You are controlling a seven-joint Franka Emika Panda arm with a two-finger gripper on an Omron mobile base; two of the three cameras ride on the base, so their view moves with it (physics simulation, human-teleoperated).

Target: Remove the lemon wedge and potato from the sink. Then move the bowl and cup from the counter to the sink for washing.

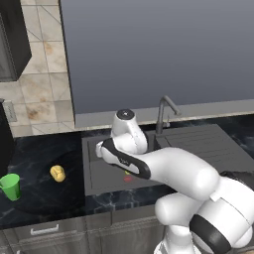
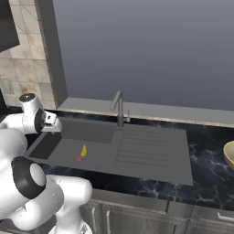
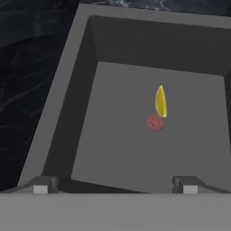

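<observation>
The lemon wedge (image 3: 160, 101) lies on the floor of the dark grey sink (image 3: 113, 140), just above the red drain (image 3: 155, 122). In the right base view the lemon wedge (image 2: 83, 150) sits mid-basin in the sink (image 2: 103, 160). My gripper (image 3: 115, 186) hovers open and empty over the basin's left side, well above the wedge. From the right base camera the gripper (image 2: 54, 127) hangs at the sink's left rim. The potato (image 1: 58, 173) rests on the black counter left of the sink (image 1: 99, 173). Further left stands the green cup (image 1: 10, 186). The tan bowl (image 2: 230, 154) shows at the right edge.
A dark curved faucet (image 2: 119, 107) rises behind the basin, with the ribbed drainboard (image 2: 146, 151) to its right. My own white arm (image 1: 168, 168) crosses the front of the sink. A grey wall panel (image 1: 158, 49) stands behind the counter.
</observation>
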